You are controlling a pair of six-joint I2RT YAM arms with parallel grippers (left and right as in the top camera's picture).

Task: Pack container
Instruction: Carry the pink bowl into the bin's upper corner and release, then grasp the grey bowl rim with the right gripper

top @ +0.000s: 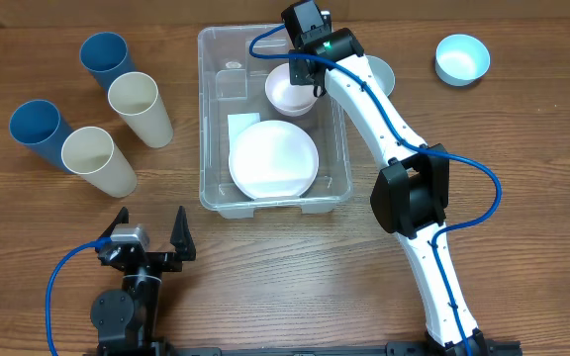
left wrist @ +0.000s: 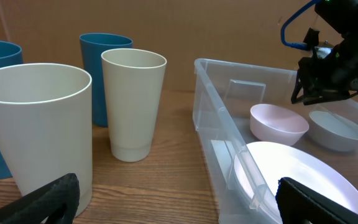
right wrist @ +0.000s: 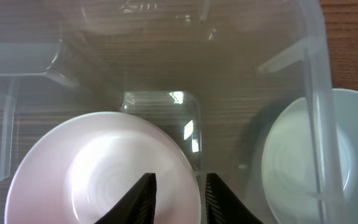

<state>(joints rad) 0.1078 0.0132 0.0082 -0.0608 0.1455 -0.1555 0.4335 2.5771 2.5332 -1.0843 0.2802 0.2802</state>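
Note:
The clear container (top: 206, 119) stands mid-table. Inside it lie a white plate (top: 273, 158) at the front and a pinkish-white bowl (top: 287, 91) at the back. My right gripper (top: 307, 75) is open and hangs just over the bowl's right rim. In the right wrist view the gripper (right wrist: 176, 193) has one finger over the bowl (right wrist: 92, 168) and one outside its rim, and does not clamp it. The left wrist view shows the container (left wrist: 207, 112), plate (left wrist: 303, 174), bowl (left wrist: 278, 121) and right gripper (left wrist: 319, 90). My left gripper (top: 151, 235) is open and empty near the front edge.
Two blue cups (top: 105, 57) (top: 38, 131) and two cream cups (top: 139, 107) (top: 97, 158) stand left of the container. A pale blue bowl (top: 379, 74) sits against its right wall, partly under my arm. Another pale blue bowl (top: 461, 57) is at the far right.

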